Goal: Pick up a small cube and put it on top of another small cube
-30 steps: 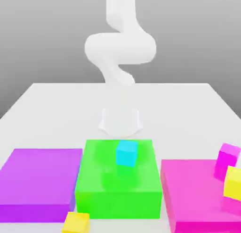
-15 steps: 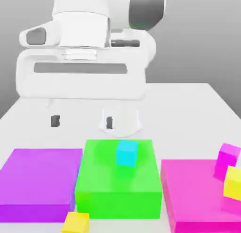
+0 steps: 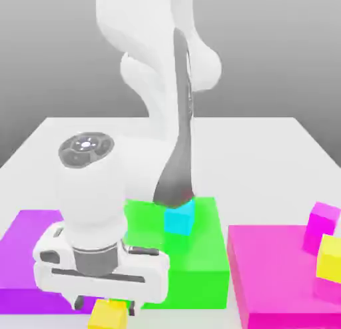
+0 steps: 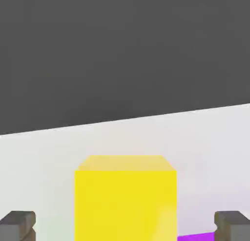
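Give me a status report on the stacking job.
Pincer open, low over the golden yellow cube, fingertips either side, not closed. Cyan cube bare on the green block. Nothing between them.

White table (image 3: pixel 266 148). Flat purple block (image 3: pixel 26 248) toward the exterior view's left; flat green block (image 3: pixel 203 254) in the middle; flat pink block (image 3: pixel 273 274) right. On or beside the pink block, apparently: magenta cube (image 3: pixel 324 221), pale yellow cube (image 3: pixel 331 258).

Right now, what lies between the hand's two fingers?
The golden yellow cube sits between the open fingers in the hand view, with bare gaps on both sides; the hand hangs just above it in the exterior view.
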Controlling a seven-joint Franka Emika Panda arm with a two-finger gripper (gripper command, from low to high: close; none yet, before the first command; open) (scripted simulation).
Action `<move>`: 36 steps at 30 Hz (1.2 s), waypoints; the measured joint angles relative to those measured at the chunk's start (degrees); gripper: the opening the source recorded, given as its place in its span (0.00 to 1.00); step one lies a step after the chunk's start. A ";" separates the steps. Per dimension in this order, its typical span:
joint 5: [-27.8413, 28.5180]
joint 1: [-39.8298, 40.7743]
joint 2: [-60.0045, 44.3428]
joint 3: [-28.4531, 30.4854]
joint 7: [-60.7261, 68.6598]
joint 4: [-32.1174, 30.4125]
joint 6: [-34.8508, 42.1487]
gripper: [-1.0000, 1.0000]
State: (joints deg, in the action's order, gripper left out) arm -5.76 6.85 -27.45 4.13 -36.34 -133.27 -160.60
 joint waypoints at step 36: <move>5.41 -9.85 57.35 -3.96 16.05 -29.65 27.66 0.00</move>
State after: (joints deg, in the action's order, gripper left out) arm -0.35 -3.00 29.90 0.17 -20.29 -162.92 -132.94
